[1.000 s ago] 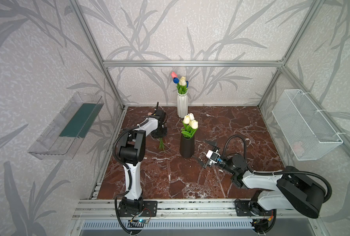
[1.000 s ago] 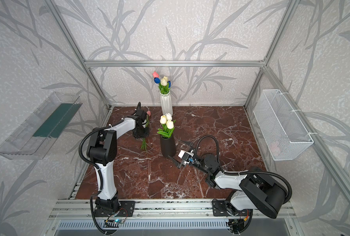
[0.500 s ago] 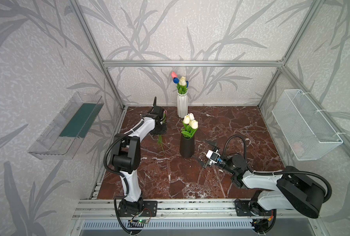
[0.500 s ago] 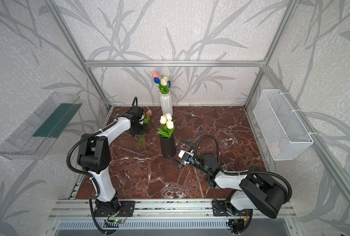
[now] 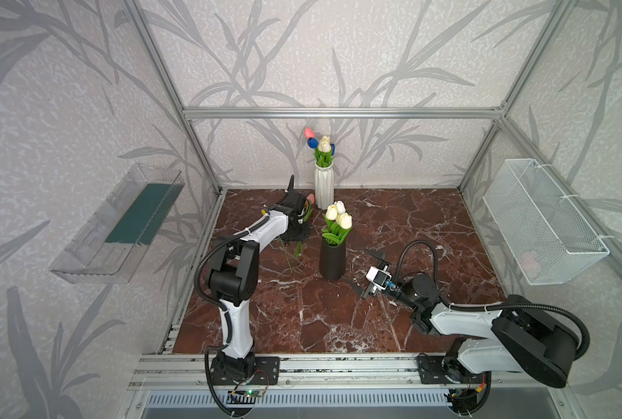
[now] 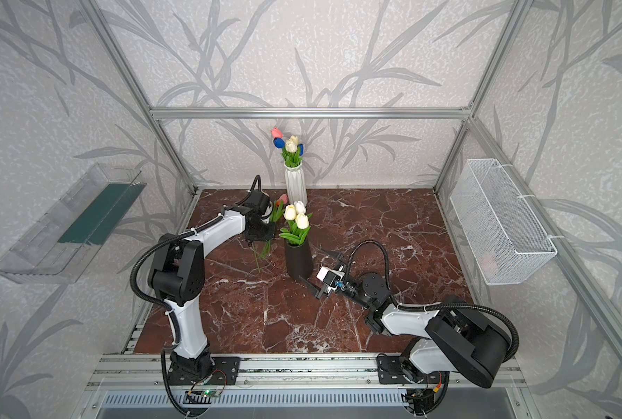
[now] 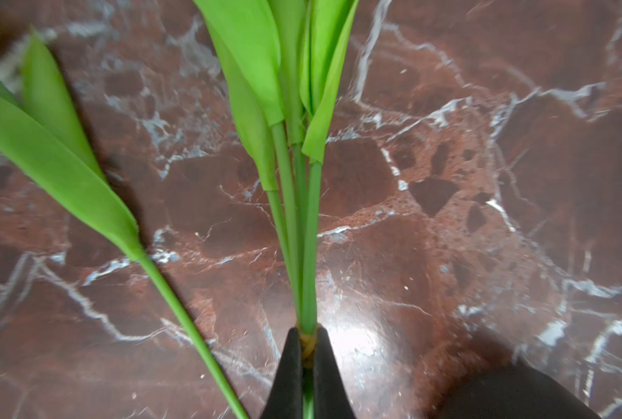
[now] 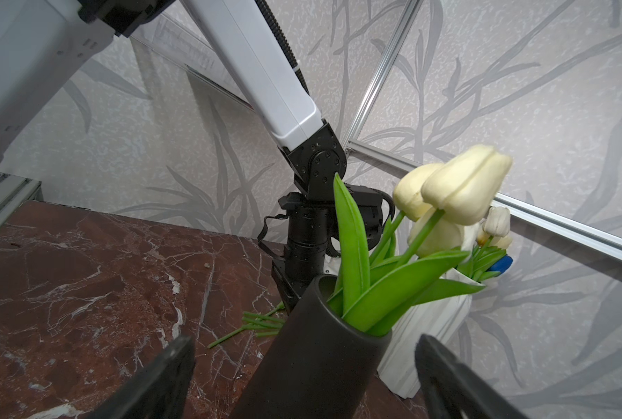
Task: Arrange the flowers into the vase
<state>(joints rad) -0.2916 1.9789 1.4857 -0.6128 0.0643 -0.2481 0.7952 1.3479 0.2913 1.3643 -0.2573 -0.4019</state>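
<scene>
The left pincer point(image 7: 306, 335), clamped on a banded tulip bunch point(image 7: 302, 217), has lifted it from the table point(image 5: 411, 225) toward the white vase point(image 5: 323, 188) at twelve o'clock; a regrip looks next. The right pincer point(image 5: 356, 265) waits, jaws apart.

Table point(image 5: 411, 225) is recorded as red-brown marble, veined white. Walls point(image 5: 338, 54) are noted pale grey, printed with darker grey leaves. Black vase point(image 5: 332, 261): plain; cream heads point(image 5: 339, 214) are seen in it. White vase point(image 5: 323, 185): ribbed; pink head point(image 5: 308, 132), blue head point(image 5: 312, 143) and cream ones are seen. Stems point(image 7: 304, 254) are logged bright green. Basket point(image 5: 534, 217): white mesh. Tray point(image 5: 95, 250): clear, with dark green insert.
</scene>
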